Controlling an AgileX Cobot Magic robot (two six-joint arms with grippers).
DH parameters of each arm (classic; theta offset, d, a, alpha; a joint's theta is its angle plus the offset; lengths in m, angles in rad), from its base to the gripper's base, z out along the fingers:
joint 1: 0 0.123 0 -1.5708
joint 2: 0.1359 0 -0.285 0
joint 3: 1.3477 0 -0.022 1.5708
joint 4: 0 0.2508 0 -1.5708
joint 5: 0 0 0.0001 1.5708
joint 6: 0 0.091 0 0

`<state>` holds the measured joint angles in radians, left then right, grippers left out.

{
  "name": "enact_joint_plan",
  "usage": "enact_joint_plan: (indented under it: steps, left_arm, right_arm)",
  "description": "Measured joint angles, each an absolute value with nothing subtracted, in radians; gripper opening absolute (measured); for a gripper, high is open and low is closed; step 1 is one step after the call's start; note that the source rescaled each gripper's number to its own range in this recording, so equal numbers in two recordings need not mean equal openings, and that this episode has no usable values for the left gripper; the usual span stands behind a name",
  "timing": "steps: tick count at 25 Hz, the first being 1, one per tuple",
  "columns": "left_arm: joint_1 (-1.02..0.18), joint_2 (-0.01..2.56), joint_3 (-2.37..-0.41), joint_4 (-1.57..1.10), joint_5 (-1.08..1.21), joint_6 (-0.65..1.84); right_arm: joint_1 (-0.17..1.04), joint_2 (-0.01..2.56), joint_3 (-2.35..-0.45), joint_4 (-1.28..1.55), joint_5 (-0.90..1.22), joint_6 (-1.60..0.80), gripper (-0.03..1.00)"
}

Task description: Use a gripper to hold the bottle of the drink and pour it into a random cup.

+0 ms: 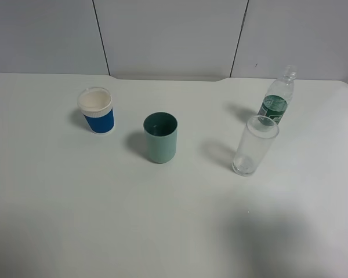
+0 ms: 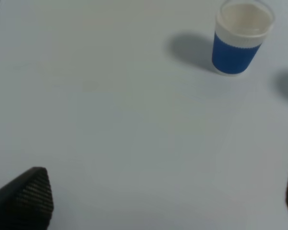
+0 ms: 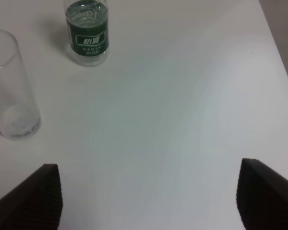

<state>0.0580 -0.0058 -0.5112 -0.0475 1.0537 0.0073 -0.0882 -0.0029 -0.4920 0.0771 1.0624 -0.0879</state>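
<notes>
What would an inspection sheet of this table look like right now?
Surface: white table, bare in front.
Job's things: bottle upright at far right; teal cup upright mid-table, apart from the rest.
Clutter: blue-sleeved cup at left; clear glass just in front of the bottle.
Grippers: left gripper and right gripper open, holding nothing.
Cables: nothing seen.
Surroundings: pale wall panels behind.
</notes>
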Motion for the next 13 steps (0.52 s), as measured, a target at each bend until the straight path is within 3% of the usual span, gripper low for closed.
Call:
enact_joint_plan:
  steps: [13]
  left_arm:
    - [0.058, -0.006, -0.511, -0.047, 1.054, 0.007]
  right_arm:
    - [-0.088, -0.003, -0.492, 0.077, 1.062, -0.088, 0.55]
